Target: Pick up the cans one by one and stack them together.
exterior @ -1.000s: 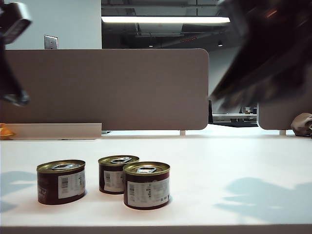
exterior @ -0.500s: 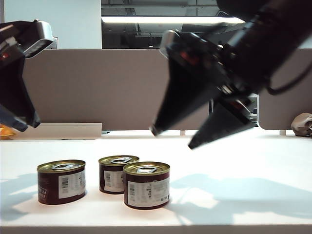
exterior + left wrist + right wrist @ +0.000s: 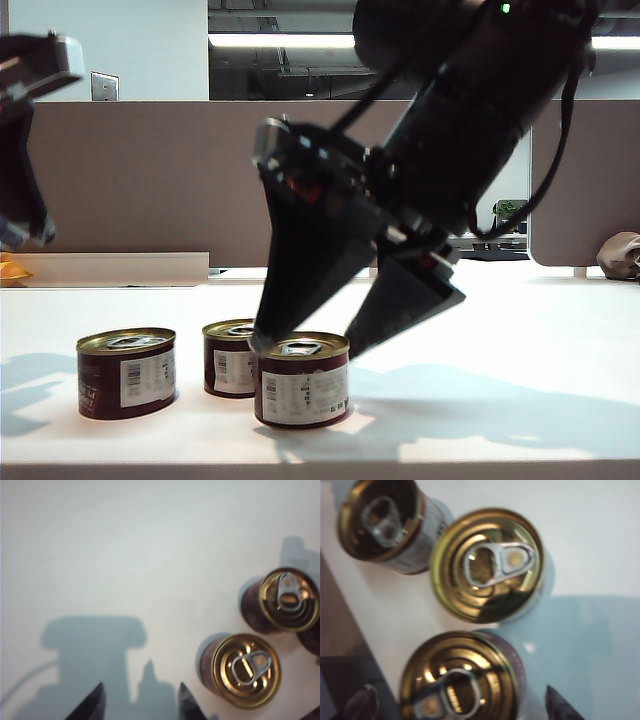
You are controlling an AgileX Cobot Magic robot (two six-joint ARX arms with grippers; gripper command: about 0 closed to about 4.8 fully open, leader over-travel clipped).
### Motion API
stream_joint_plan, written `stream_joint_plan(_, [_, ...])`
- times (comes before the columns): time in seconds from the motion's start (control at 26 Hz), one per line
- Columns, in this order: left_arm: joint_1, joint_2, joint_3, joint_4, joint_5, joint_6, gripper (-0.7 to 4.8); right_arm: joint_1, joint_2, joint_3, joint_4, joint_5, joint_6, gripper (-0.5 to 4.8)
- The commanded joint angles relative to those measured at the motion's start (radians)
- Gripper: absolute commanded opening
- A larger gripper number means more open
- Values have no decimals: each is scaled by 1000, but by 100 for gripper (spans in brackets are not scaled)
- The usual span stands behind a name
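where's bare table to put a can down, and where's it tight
Bare table lies right of the front can, under only the right gripper's shadow. Crowded: front can and middle can nearly touch, left can close by. The left gripper hangs high at far left.

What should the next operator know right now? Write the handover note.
Right gripper: jaws open, straddling the front can just above its lid, holding nothing.
Left gripper: jaws apart, empty, raised at the table's left edge, away from the cans.
Cans: all three stand on the table, the left can apart, the rear can close behind the front one.
Done: nothing stacked.
Left: grasp the front can, stack all three.
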Motion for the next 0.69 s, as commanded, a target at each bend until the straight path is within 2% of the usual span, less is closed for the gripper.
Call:
stream_joint_plan(0.04, [-1,-18,17,3,-2,-5,183,0,31,6,14,7,-4,432])
stream_joint_plan(0.15, [-1,-18,17,-10,-2,-23,183,0,60,15,19,7,-3,431])
stream_joint_plan(0.19, [-1,-18,17,-15,-2,-26,183,0,68,21,21,6,-3,411])
stream_joint_plan(0.23, [-1,-18,17,-17,-1,-26,183,0,72,28,21,6,-3,378])
stream_joint_plan(0.31, [-1,-18,17,-22,-1,-26,183,0,74,51,22,-1,-3,264])
stream_joint_plan(0.42, [-1,-18,17,-28,-1,-26,183,0,74,69,23,-1,-3,195])
stream_joint_plan(0.69, [-1,-18,17,-30,0,-26,183,0,71,76,-25,-1,-3,196])
